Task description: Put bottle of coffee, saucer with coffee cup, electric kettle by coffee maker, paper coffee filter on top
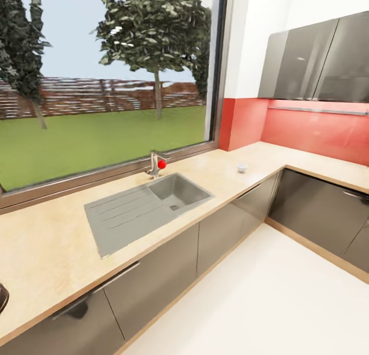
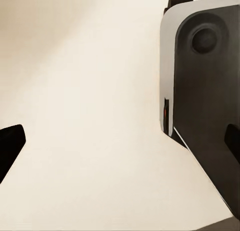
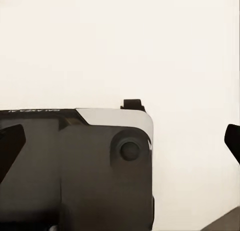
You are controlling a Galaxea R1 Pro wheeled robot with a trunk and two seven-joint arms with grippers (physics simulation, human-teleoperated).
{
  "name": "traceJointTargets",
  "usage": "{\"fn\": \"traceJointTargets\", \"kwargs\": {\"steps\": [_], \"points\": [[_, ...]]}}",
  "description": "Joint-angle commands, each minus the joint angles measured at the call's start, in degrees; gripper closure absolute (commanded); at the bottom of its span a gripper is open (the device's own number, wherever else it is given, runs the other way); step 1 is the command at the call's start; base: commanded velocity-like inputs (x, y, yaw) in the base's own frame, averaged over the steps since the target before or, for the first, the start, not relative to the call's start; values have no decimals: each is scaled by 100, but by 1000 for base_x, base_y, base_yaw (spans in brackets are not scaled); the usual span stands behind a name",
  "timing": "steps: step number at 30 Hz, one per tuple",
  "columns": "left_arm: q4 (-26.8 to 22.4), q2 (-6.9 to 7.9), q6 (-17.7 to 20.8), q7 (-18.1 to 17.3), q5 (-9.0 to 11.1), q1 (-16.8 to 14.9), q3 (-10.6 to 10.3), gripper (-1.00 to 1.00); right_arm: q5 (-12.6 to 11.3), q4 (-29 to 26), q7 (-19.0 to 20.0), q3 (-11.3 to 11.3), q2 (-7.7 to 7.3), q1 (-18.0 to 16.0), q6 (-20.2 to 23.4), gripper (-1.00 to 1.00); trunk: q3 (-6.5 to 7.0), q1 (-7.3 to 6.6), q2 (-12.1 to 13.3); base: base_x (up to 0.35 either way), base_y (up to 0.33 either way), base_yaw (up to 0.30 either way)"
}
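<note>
- Two grippers, left gripper (image 2: 120, 141) and right gripper (image 3: 120, 138), are hanging released, grasping nothing.
- Light wood countertop (image 1: 46, 242) is lying ahead; the robot seems to be travelling, so locating the task items comes next.

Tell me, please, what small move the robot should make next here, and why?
Probably drive toward the small white cup on the countertop near the red corner: it stands beyond the sink, both grippers hang open over the floor, and no saucer or coffee maker is in sight.

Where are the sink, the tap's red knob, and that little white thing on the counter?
sink (image 1: 138, 210): head view, on its ribbed drainboard.
red knob (image 1: 162, 164): head view, on the ball.
small white object (image 1: 242, 167): head view, on its top; too small to identify.
</note>
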Motion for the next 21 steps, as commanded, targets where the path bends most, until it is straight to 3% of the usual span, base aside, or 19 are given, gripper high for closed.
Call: {"fn": "traceJointTargets", "kwargs": {"steps": [1, 21], "points": [[-17, -3, 26, -44, -46, -2, 51, -100, -55, -1, -7, 49, 1, -5, 7, -100, -15, 5, -13, 234, -204, -268], [-17, 2, 26, -44, -65, -2, 34, -100, -55, -1, -7, 49, 1, -5, 7, -100, -55, 5, -13, 221, -219, -268]]}}
